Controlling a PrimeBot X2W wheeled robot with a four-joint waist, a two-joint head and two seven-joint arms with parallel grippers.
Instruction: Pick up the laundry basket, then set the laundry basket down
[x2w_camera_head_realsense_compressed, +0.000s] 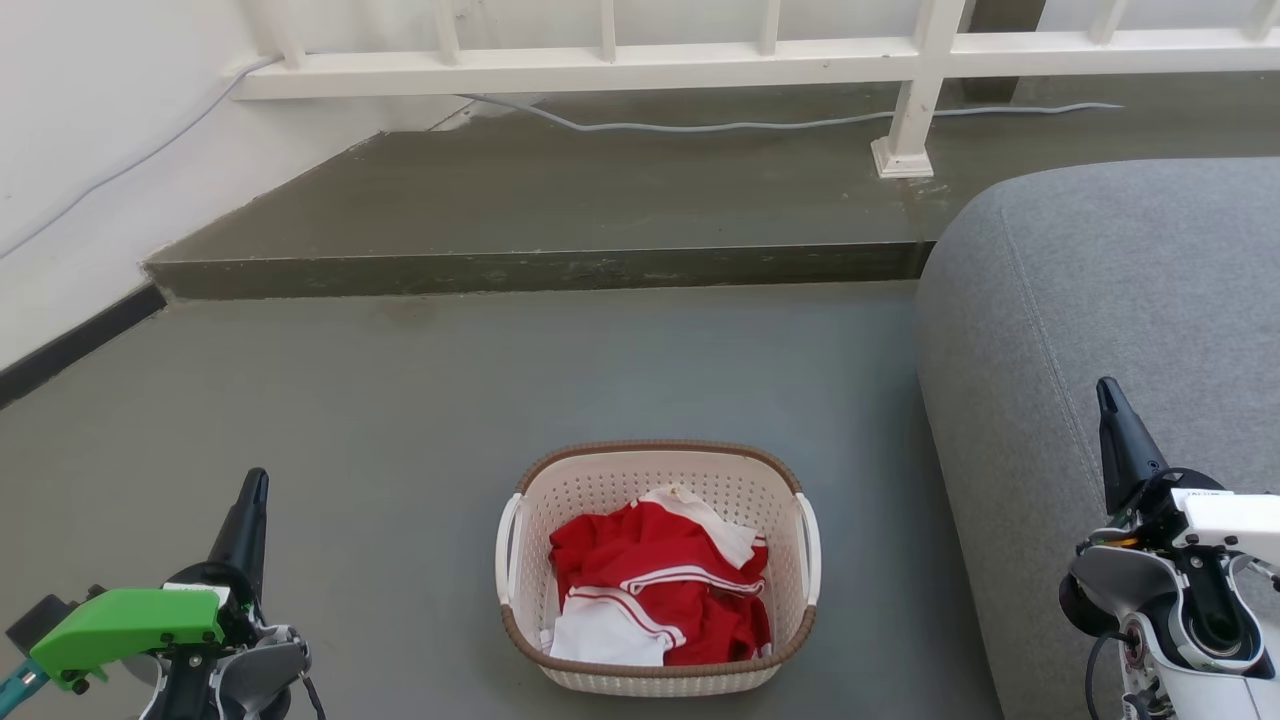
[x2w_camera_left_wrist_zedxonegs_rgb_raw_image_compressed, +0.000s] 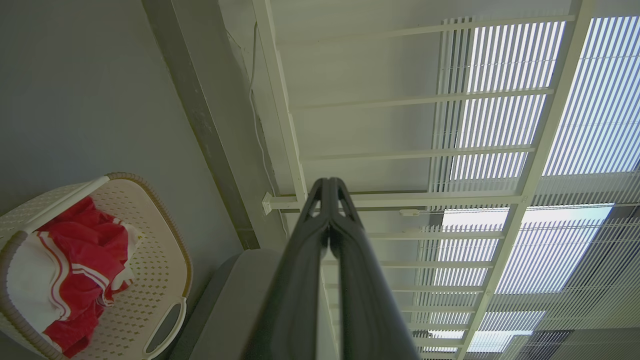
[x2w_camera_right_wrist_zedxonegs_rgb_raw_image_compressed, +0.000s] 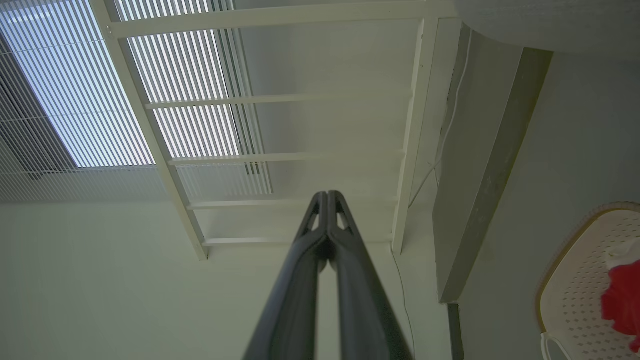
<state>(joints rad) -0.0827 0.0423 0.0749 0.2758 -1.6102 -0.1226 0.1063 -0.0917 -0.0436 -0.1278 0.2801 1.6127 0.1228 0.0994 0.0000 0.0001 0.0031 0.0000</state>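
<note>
- Two grippers flank the laundry basket (x2w_camera_head_realsense_compressed: 620, 482), each well apart from it: the left gripper (x2w_camera_head_realsense_compressed: 257, 480) over the floor (x2w_camera_head_realsense_compressed: 400, 400) on its left, the right gripper (x2w_camera_head_realsense_compressed: 1105, 386) over the grey sofa (x2w_camera_head_realsense_compressed: 1100, 290) on its right.
- The left gripper's long dark fingers are pressed together along their length, with nothing between them.
- The right gripper's fingers are likewise pressed together and hold nothing.
- The basket stands upright on the grey floor, near the sofa's side and well short of the raised step (x2w_camera_head_realsense_compressed: 540, 270) at the floor's far edge.
- Red and white clothes (x2w_camera_head_realsense_compressed: 660, 590) lie crumpled inside it; nothing touches its two white side handles (x2w_camera_head_realsense_compressed: 808, 545).
- A white railing (x2w_camera_head_realsense_compressed: 700, 62) and a pale cable (x2w_camera_head_realsense_compressed: 700, 126) run along the top of the step.
</note>
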